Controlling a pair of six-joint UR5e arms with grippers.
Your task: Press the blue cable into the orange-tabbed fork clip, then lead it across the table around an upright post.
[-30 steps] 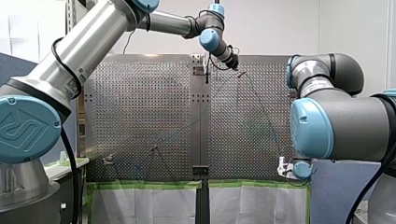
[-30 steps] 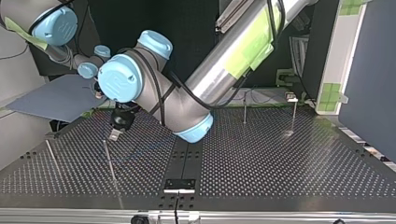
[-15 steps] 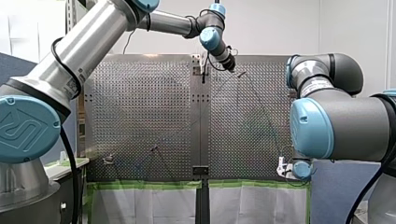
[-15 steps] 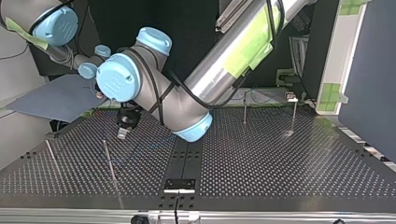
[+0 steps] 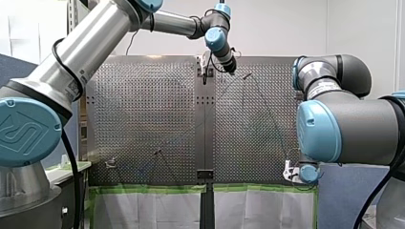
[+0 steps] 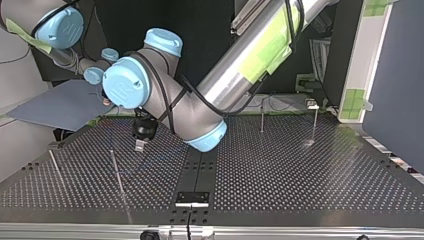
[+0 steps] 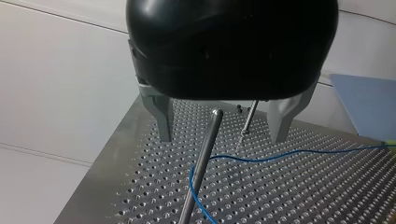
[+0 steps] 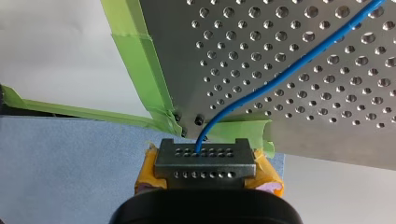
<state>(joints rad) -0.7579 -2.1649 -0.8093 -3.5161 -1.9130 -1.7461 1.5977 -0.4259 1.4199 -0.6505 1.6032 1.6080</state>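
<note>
While the right claw [image 8: 204,163] is pinching the end of the cable [image 8: 280,74] tight between its yellow pads [image 8: 148,170], off the corner of the desk [image 8: 327,130] edged with green tape [image 8: 140,70], the left claw [image 7: 222,138] is hanging wide open and holding nothing. In its own wrist view a post [image 7: 205,149] is showing between its fingers [image 7: 163,123]. From across the desk, though, that claw is hovering beside the post and clear of it, a little above the plate.

The cable is running from the right claw out over the desk and bending around the post partway up its shaft, held above the plate. A second post [image 7: 249,119] is standing farther off. I am not making out the clip anywhere, so I am not able to say whether the cable is seated in it.

To my eye the arms are working on the leading-around part. Doing it well is looking like a matter of tension. The right claw should be holding firm without hauling, so the loop is hugging the post and not riding up its shaft. If the left claw is going to take the cable, it should be coming down on the free run just past the post, with both fingers on one side of the shaft. Closing with the post inside the gap is the risk I am watching for. The cable is looking thin and springy, so a slack moment could be letting the bend slip off.
</note>
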